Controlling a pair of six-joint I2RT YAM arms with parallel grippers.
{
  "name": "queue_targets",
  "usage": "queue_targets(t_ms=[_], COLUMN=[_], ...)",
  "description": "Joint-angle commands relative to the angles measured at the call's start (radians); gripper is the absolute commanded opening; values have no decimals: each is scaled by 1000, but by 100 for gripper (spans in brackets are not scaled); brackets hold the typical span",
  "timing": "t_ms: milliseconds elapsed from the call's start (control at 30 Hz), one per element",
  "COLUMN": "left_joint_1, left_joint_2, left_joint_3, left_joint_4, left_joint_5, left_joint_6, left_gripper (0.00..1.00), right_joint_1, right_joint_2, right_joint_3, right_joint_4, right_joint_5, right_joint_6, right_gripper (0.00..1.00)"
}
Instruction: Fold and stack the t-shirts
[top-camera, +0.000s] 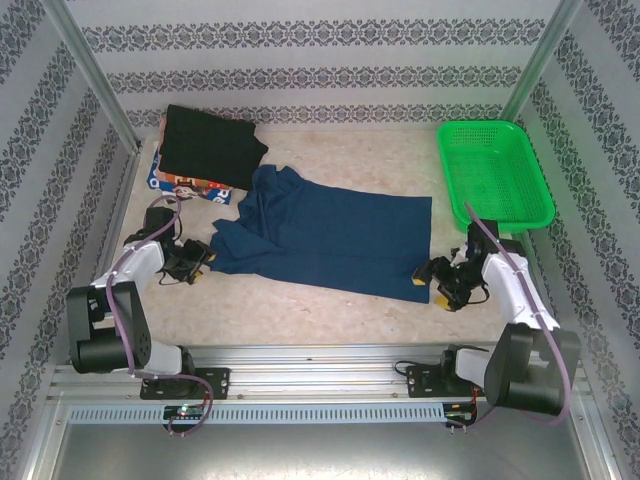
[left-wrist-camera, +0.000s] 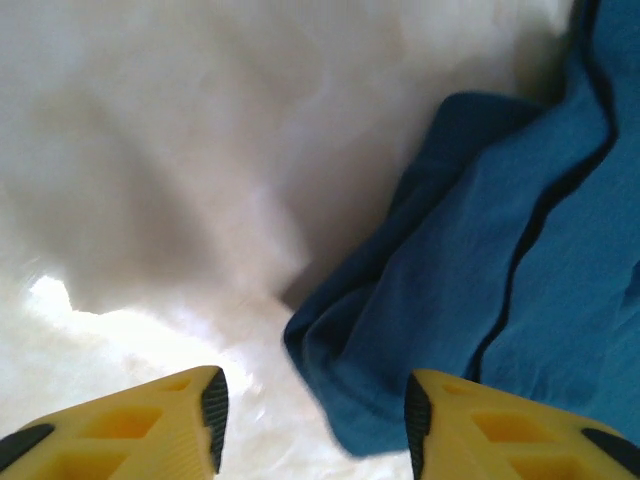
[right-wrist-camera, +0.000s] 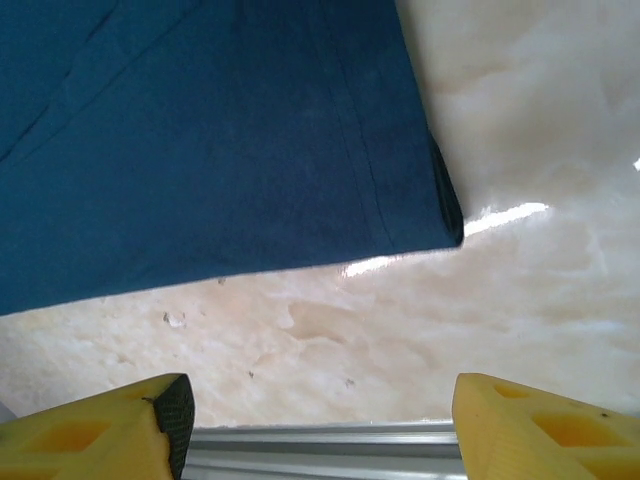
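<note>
A navy blue t-shirt (top-camera: 320, 235) lies folded into a long band across the middle of the table. A black t-shirt (top-camera: 210, 145) rests folded at the back left, on top of a multicoloured printed one (top-camera: 185, 183). My left gripper (top-camera: 200, 258) sits at the blue shirt's left end. In the left wrist view this gripper (left-wrist-camera: 315, 420) is open, and a bunched corner of the blue shirt (left-wrist-camera: 480, 260) lies loose between its yellow fingers (left-wrist-camera: 150, 425). My right gripper (top-camera: 425, 278) stands open just off the shirt's near right corner (right-wrist-camera: 200, 150), with bare table between its fingers (right-wrist-camera: 540, 420).
A green mesh basket (top-camera: 493, 170) stands at the back right. The aluminium rail (right-wrist-camera: 320, 455) of the table's near edge runs just below my right gripper. Patterned walls and metal posts (top-camera: 95, 75) close in the table's sides and back.
</note>
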Motion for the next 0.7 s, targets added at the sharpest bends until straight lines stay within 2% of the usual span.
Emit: queue_targets(t_ms=[0,67,200,333,433,667], left_joint_1=[9,7,0,-2,6,69], left_joint_2=[37,64,125,124,76,-47], left_joint_3=[-3,-2,-4,-16,-12,-38], left_joint_4=[136,157,219,188,115,-44], left_joint_5=[44,34,73,68,42,-20], left_joint_6=[-39,-36,-43,-15,20,85], left_gripper=[48,45,32,18,15,12], right_joint_1=[20,31,43,44,53,87], right_joint_2=[44,74,121,153,187,266], right_joint_3=[-18,-26,-39,-45,-41,-19], right_joint_4=[91,124,161,206,229,219], right_joint_5=[2,13,41,60,45,122], right_joint_6=[48,61,79,102,116,126], right_gripper=[68,67,64,59,55,45])
